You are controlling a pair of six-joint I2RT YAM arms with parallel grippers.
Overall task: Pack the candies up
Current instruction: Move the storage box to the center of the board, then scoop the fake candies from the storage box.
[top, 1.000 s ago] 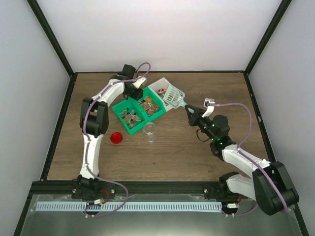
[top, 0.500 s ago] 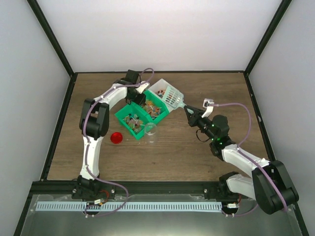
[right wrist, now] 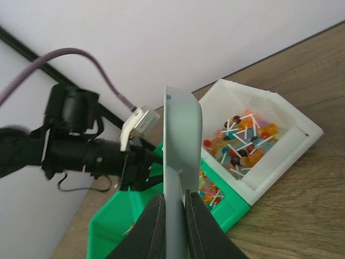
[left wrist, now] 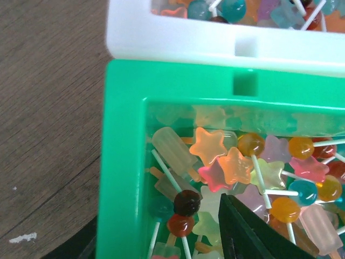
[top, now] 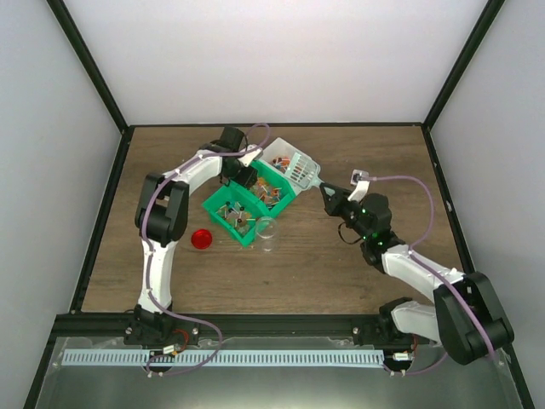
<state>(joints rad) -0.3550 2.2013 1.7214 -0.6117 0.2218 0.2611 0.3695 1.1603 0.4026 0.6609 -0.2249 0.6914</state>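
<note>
Candies [left wrist: 232, 162], translucent stars and balls on white sticks, fill the green plastic bin [left wrist: 124, 162] and the white plastic bin [right wrist: 291, 145] touching it. They lie ahead of and below the pale blue-green slotted scoop [right wrist: 180, 135], whose long axis runs from our right gripper [right wrist: 173, 213], clenched on its handle, toward the white bin. Our left gripper [top: 244, 177] hangs over the green bin, nearer them; it is parted. Much room is open on the brown wooden table [top: 358, 273], with the clear round jar [top: 266, 228] just beside the green bin.

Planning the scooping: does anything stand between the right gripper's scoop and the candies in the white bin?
Nothing visible stands between scoop and candies. The white bin is open-topped; the left gripper is aside, over the green bin.
</note>
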